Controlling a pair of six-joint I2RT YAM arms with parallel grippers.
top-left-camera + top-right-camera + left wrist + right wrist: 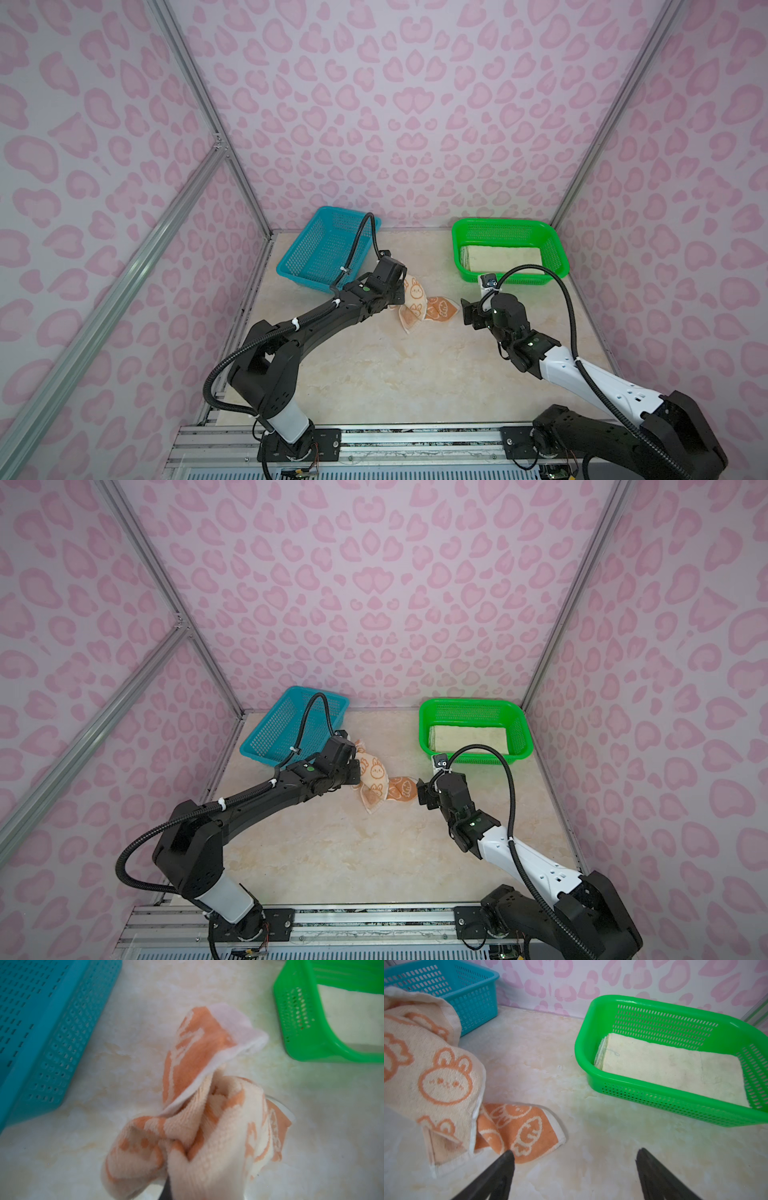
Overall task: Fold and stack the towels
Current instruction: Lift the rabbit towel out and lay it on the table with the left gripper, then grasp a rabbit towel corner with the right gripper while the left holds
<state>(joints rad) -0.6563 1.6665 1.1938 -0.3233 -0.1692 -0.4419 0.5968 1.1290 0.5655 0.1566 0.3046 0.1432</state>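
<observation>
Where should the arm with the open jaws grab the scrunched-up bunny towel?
Take the orange corner of the bunny towel, the part that lies flat on the table. It sticks out toward the right gripper, clear of the bunched, lifted part. So probably come in low from the right side, with the open jaws closing across that corner's edge.

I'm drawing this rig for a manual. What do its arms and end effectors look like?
Left arm and right arm are black with one white link each. A ribbed black hose, held by white ties, runs along each. The right end effector has two tapered black fingers.
</observation>
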